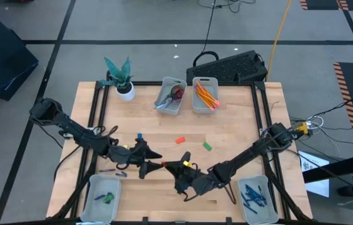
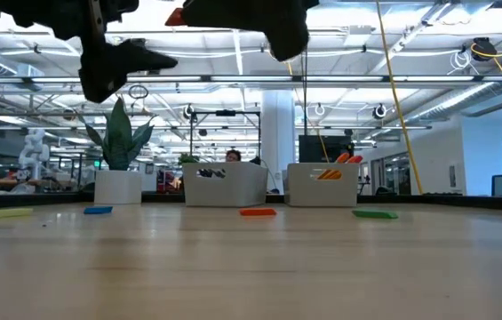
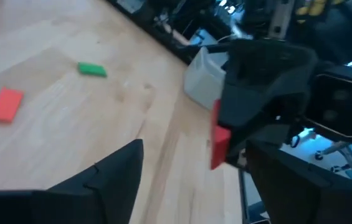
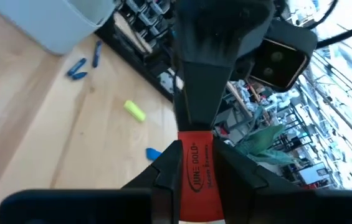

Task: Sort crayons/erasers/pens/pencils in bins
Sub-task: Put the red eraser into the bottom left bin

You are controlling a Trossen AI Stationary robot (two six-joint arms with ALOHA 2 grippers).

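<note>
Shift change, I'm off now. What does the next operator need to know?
Right pincer: shut on a held eraser, in the air over the table's near middle. Left pincer: meeting it at that eraser.
Done: pencils in far right bin, pens in near right bin.
Left: red eraser, green eraser, blue eraser and crayons, all loose.

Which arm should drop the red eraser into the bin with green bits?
Probably the left. That bin sits at the left arm's corner of the table, and the open left tool is right at the red eraser that the right tool grips. The right arm would have to cross over.
</note>
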